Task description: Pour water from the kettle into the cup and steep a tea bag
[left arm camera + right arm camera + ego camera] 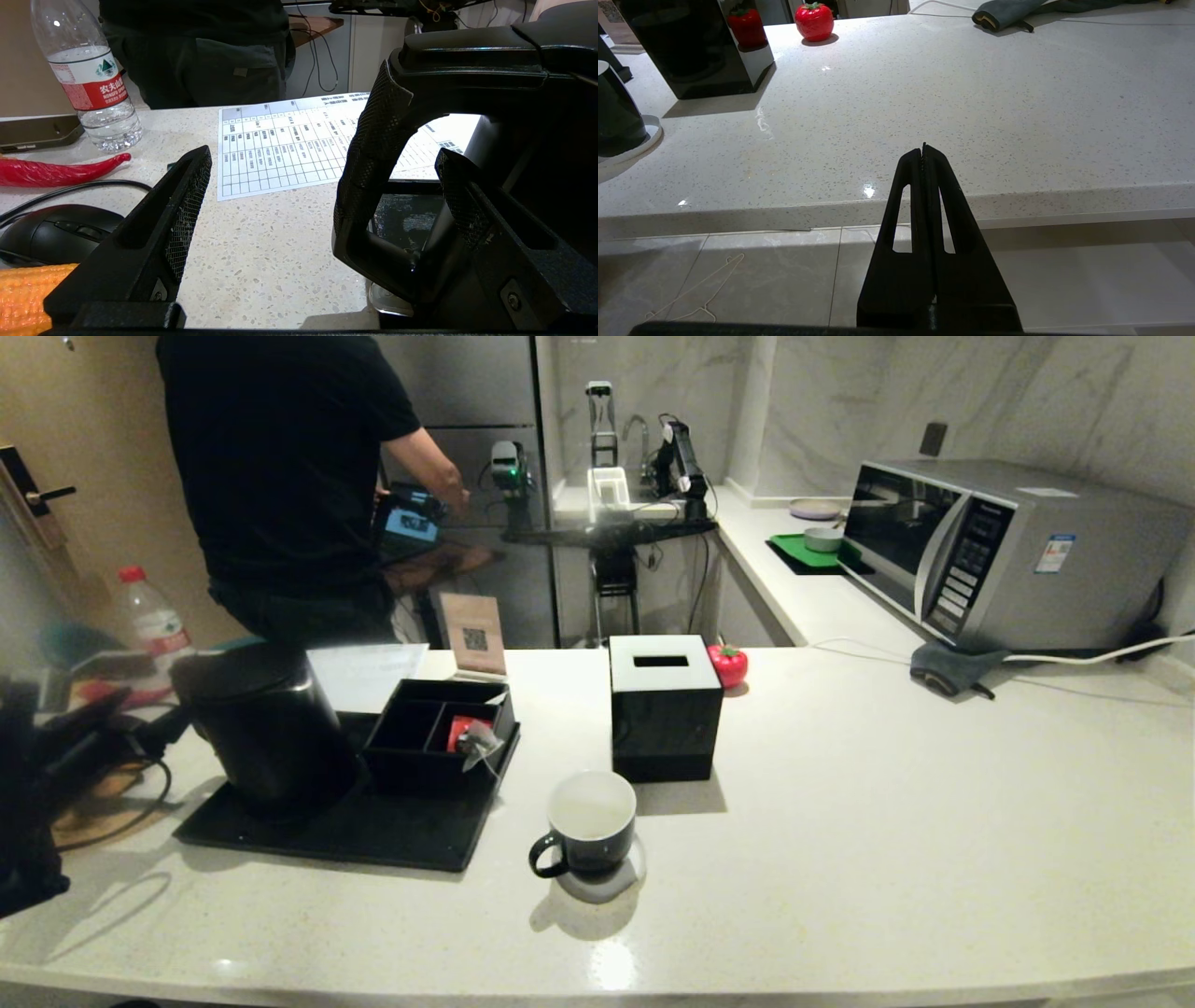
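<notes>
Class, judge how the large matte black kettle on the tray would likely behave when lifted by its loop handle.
The large matte black kettle looks bulky, so probably heavy if filled. Its textured loop handle should resist slipping. Hanging from that side handle, it may tilt.

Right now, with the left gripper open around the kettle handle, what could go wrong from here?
1. The left gripper is open with the kettle handle nearer one finger than the other; closing off-centre may shove or twist the kettle.
2. The compartment box holding the tea bag sits close beside the kettle; a swinging lift could knock it.
3. The cup is small, so pouring may spill.
</notes>
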